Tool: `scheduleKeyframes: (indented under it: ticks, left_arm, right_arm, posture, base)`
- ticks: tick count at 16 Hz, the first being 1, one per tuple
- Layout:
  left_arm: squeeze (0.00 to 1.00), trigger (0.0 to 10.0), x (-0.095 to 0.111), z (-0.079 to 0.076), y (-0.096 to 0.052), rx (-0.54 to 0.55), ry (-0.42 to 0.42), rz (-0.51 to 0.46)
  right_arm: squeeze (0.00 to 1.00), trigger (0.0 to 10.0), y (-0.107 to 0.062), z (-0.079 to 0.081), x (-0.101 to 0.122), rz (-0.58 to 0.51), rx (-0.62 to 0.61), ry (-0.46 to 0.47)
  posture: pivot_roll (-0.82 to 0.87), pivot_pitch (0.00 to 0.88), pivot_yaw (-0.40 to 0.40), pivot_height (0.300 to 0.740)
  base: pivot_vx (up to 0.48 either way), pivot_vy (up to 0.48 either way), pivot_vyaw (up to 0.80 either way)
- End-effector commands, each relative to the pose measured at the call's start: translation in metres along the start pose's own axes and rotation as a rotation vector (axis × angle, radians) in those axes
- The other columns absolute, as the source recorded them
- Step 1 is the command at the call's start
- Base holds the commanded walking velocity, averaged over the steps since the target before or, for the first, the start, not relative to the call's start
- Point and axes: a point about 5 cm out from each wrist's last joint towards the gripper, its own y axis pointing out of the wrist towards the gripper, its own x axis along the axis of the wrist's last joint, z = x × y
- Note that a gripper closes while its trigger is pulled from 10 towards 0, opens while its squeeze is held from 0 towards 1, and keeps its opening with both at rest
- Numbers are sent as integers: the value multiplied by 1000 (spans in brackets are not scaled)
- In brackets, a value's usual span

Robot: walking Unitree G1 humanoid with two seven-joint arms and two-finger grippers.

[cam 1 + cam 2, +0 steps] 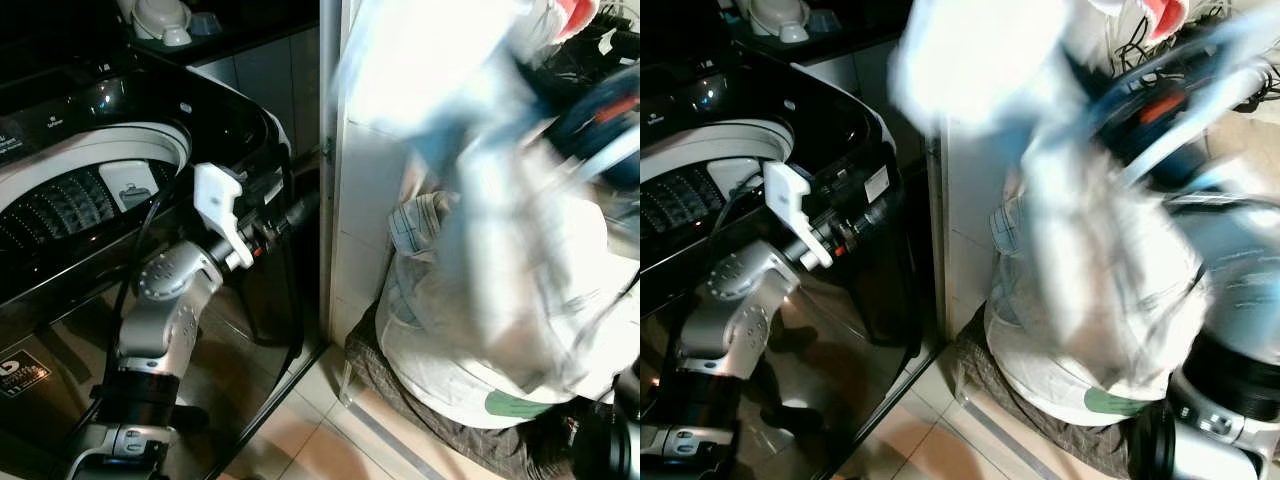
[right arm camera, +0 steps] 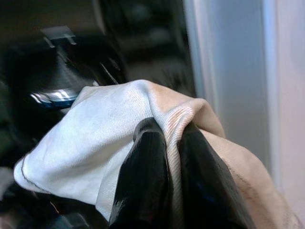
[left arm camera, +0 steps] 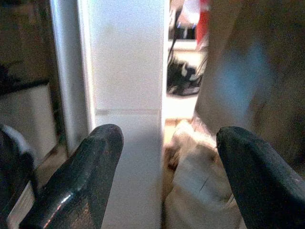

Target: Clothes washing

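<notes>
Pinching a fold of white cloth between its closed fingers, the right gripper is holding the garment up, blurred, above the heap of clothes on a raised, cloth-covered seat or stand. The left gripper is hanging with fingers wide beside the black washing machine, whose drum is lying open farther back.

Home laundry corner. Black top-loading washing machine with lid open, ribbed drum visible inside. Just right of the washer: white tiled wall edge, then a pile of clothes on a raised, cloth-covered seat or stand against it. Tiled floor in front of the washer. Small containers on a dark surface behind the washer.
</notes>
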Motion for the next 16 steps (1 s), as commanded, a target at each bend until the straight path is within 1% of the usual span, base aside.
scheduleKeyframes:
  ticks: [1, 2, 3, 4, 5, 6, 7, 8, 9, 11, 12, 13, 14, 15, 16]
  left_arm:
    - [0, 10000, 12, -11, 7, -88, -9, -38]
    - [0, 10000, 12, -14, 8, -110, -17, -39]
    - [831, 10000, 15, -23, 11, -150, -99, -62]
    - [1000, 10000, 23, -23, 14, -144, -179, -123]
    - [1000, 10000, 27, -20, 14, -117, -169, -144]
    - [1000, 10000, 37, -2, 15, -4, -137, -193]
    - [1000, 10000, 40, 3, 15, 22, -138, -207]
    - [1000, 10000, 48, 12, 14, 67, -148, -240]
    - [1000, 10000, 53, 15, 14, 82, -162, -258]
    - [1000, 10000, 66, 15, 20, 86, -195, -324]
    - [1000, 10000, 67, 12, 23, 59, -172, -303]
    - [1000, 10000, 57, -1, 29, -33, -124, -203]
    - [1000, 10000, 47, -9, 32, -85, -102, -123]
    - [1000, 10000, 30, -22, 34, -153, -65, -12]
    - [1000, 10000, 14, -32, 35, -184, -36, 50]
  right_arm:
    - [0, 0, 0, -5, -5, 24, -36, 0]
    - [0, 0, 0, -5, -7, 25, -35, 9]
    - [0, 0, -2, -4, -18, 94, -29, -17]
    - [0, 0, -6, -6, -37, 234, -45, -102]
    - [0, 0, -8, -8, -45, 298, -56, -143]
    - [0, 0, -13, -11, -63, 426, -65, -234]
    - [0, 0, -15, -10, -67, 454, -56, -254]
    - [0, 0, -18, -8, -75, 509, -19, -300]
    - [0, 0, -19, -5, -78, 518, 8, -313]
    - [0, 0, -19, 2, -79, 515, 69, -320]
    - [0, 0, -18, 3, -78, 506, 82, -318]
    - [0, 0, -17, 7, -75, 475, 107, -298]
    - [0, 0, -16, 10, -72, 446, 128, -280]
    - [0, 0, -14, 14, -67, 396, 158, -250]
    - [0, 0, -14, 18, -61, 348, 187, -218]
  posture:
    - [-65, 0, 22, 740]
    - [-65, 0, 22, 740]
    - [-67, 0, 22, 740]
    - [-70, 0, 23, 740]
    - [-70, 0, 23, 740]
    - [-72, 0, 22, 740]
    - [-72, 0, 22, 740]
    - [-72, 0, 22, 740]
    - [-72, 0, 22, 740]
    - [-71, 0, 28, 740]
    - [-70, 0, 27, 740]
    - [-70, 0, 27, 740]
    - [-70, 0, 27, 740]
    - [-70, 0, 27, 740]
    - [-70, 0, 27, 740]
  base:
    - [0, 0, 0]
    - [0, 0, 0]
    - [0, 0, 0]
    - [0, 0, 0]
    - [0, 0, 0]
    - [0, 0, 0]
    - [0, 0, 0]
    - [0, 0, 0]
    - [0, 0, 0]
    - [0, 0, 0]
    - [0, 0, 0]
    - [0, 0, 0]
    - [0, 0, 0]
    - [0, 0, 0]
    - [0, 0, 0]
